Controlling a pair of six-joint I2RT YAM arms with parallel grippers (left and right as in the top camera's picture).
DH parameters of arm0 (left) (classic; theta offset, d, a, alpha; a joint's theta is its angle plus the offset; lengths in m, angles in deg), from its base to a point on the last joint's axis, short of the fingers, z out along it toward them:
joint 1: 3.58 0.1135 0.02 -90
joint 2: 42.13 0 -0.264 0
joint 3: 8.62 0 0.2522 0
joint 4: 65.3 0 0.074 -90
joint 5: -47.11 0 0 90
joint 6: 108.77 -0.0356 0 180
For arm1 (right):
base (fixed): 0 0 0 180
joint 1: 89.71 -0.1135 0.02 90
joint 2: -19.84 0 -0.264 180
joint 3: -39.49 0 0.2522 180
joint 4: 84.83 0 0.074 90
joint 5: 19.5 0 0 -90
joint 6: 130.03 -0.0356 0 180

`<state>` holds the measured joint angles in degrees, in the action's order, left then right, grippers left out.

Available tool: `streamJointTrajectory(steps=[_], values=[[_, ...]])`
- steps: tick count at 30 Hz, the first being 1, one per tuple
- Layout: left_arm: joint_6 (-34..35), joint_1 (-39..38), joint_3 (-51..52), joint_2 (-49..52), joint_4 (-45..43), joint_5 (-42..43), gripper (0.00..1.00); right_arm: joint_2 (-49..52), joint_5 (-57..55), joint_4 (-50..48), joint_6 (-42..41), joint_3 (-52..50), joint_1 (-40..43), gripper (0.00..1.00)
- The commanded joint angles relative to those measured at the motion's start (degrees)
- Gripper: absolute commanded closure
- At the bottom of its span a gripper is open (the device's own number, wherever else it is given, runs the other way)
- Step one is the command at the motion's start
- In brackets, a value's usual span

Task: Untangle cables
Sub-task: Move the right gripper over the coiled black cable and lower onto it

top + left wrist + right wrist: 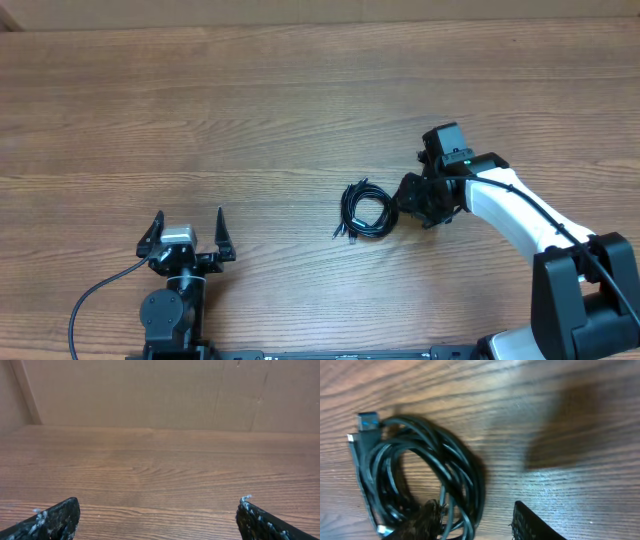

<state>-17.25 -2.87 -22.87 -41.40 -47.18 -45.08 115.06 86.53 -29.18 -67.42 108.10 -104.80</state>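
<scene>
Cables (pixel 367 211) coiled on table (pixel 300 100) | left gripper (pixel 189 212) apart | right gripper (pixel 400 203) apart, straddling coil

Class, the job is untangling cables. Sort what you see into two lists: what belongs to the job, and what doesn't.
Belongs to the job:
coil of black cables
right gripper
left gripper

Doesn't belong:
wooden table
brown wall

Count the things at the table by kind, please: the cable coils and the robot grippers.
Black cable coil: 1 (its cords are too bundled to count apart)
Grippers: 2, the left gripper and the right gripper
Total: 3
</scene>
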Motion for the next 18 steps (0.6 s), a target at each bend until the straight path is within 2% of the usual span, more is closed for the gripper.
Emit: streamJointTrajectory(steps=[1, 6, 8, 10, 13, 17, 18], values=[[0.6, -0.4, 0.2, -0.5, -0.1, 0.1, 0.01, 0.7, -0.5, -2.4, -3.1, -2.6, -0.5, 0.52], [0.6, -0.4, 0.2, -0.5, -0.1, 0.2, 0.00, 0.7, 1.0, -6.3, -3.0, -5.0, -1.4, 0.52], [0.6, -0.4, 0.2, -0.5, -0.1, 0.2, 0.00, 0.7, 1.0, -6.7, -3.0, -5.0, -1.4, 0.55], [0.6, -0.4, 0.2, -0.5, -0.1, 0.2, 0.00, 0.7, 1.0, -6.9, -3.0, -5.0, -1.4, 0.61], [0.6, -0.4, 0.2, -0.5, -0.1, 0.1, 0.01, 0.7, 1.0, -7.3, -3.0, -5.0, -1.4, 0.78], [0.6, -0.4, 0.2, -0.5, -0.1, 0.2, 0.01, 0.7, 1.2, -7.2, -3.0, -5.0, -1.4, 0.82], [0.6, -0.4, 0.2, -0.5, -0.1, 0.2, 0.00, 0.7, 1.2, -7.2, -3.0, -5.0, -1.4, 0.87]])
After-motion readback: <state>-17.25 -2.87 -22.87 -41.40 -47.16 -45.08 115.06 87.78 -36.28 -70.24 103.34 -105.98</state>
